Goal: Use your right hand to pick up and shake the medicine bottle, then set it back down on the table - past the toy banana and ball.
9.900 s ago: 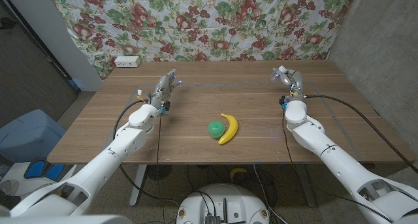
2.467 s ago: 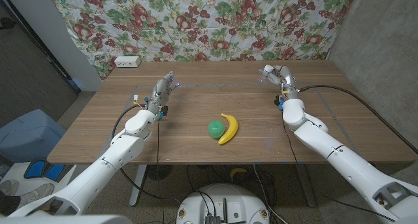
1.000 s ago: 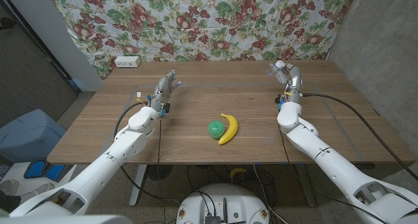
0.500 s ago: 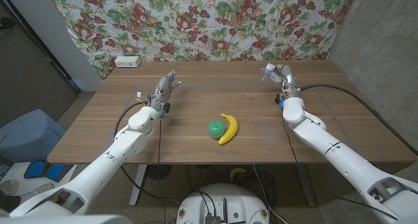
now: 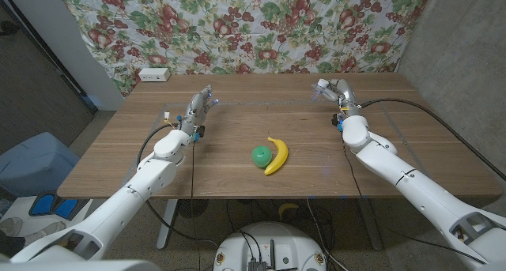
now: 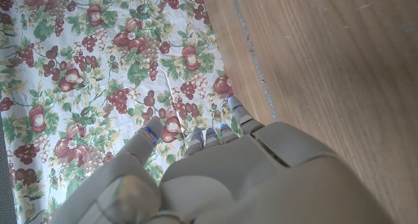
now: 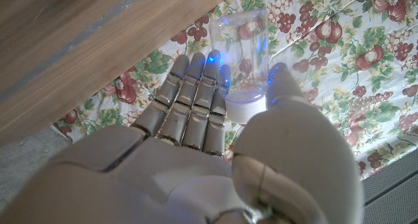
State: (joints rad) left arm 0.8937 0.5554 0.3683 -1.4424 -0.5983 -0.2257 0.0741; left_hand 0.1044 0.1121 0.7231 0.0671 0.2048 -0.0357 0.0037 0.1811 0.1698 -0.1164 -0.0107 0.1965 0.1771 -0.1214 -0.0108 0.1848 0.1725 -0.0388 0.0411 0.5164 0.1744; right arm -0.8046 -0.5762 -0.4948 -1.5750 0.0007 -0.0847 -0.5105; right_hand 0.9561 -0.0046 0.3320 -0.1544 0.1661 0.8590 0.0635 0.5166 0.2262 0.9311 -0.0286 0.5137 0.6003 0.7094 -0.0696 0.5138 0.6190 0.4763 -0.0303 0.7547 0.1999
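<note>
**Bottle aloft in the right hand, mid-shake**

Nearest, the green ball [image 5: 260, 154] touches the toy banana [image 5: 276, 155] at mid-table. Farther back, the left hand [image 5: 198, 109] waits empty, fingers apart. At the far right, the right hand [image 5: 330, 89] pinches the clear medicine bottle [image 7: 239, 54] between thumb and fingers, raised off the table [image 5: 395, 144]. Shaking looks underway; next it needs lowering upright beyond the toys.

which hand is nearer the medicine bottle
Right. The right hand grips the medicine bottle itself; the left hand is far across the table.
</note>
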